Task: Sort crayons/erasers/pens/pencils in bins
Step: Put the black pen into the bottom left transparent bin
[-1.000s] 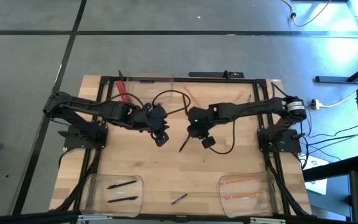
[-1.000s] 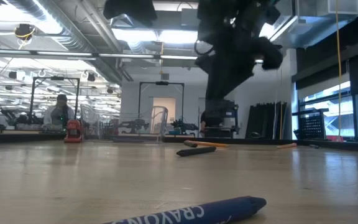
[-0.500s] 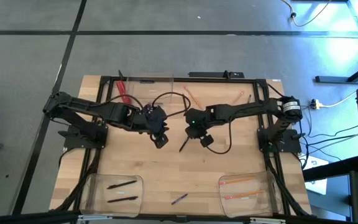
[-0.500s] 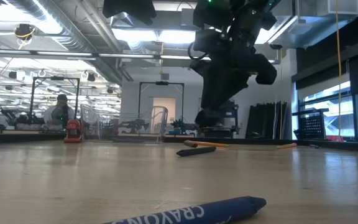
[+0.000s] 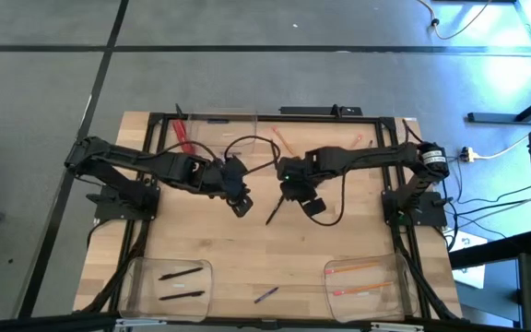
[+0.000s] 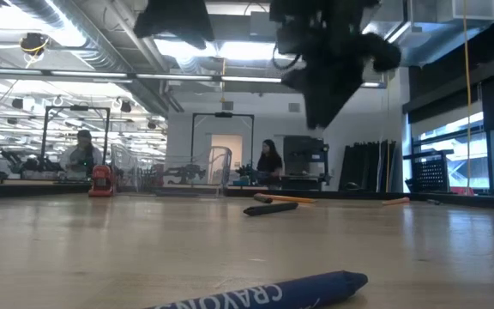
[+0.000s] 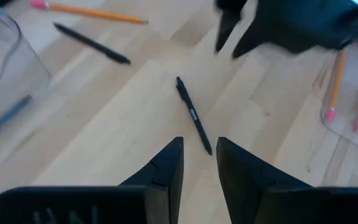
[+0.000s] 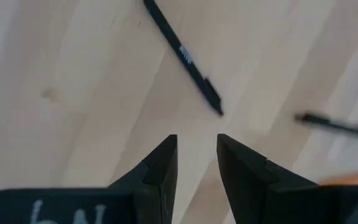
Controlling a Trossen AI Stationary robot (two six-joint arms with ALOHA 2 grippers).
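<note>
A black pen (image 5: 273, 214) lies flat on the table between my two grippers; it also shows as the pen (image 7: 193, 115) and the pen (image 8: 184, 56). My left gripper (image 5: 239, 206) hovers open to its left, and my right gripper (image 5: 312, 206) hovers open to its right. Both grippers (image 7: 198, 149) (image 8: 196, 146) are above the wood and empty. A second pen (image 7: 92, 43) lies farther off. The near-left bin (image 5: 136, 277) holds two pens. The near-right bin (image 5: 396, 277) holds pencils (image 5: 358, 267). A blue crayon (image 5: 265, 295) (image 6: 264, 293) lies near the near edge.
A third clear bin (image 5: 247, 124) stands at the far edge beside a red strip (image 5: 181, 136). Loose pencils (image 5: 284, 140) (image 5: 353, 143) lie near the far edge. Black cables (image 5: 252, 148) loop between the arms. People (image 6: 80, 154) are in the room beyond the table.
My right gripper shifted slightly sideways above the table, at about the same height. The pen and the crayon have stayed where they were.
</note>
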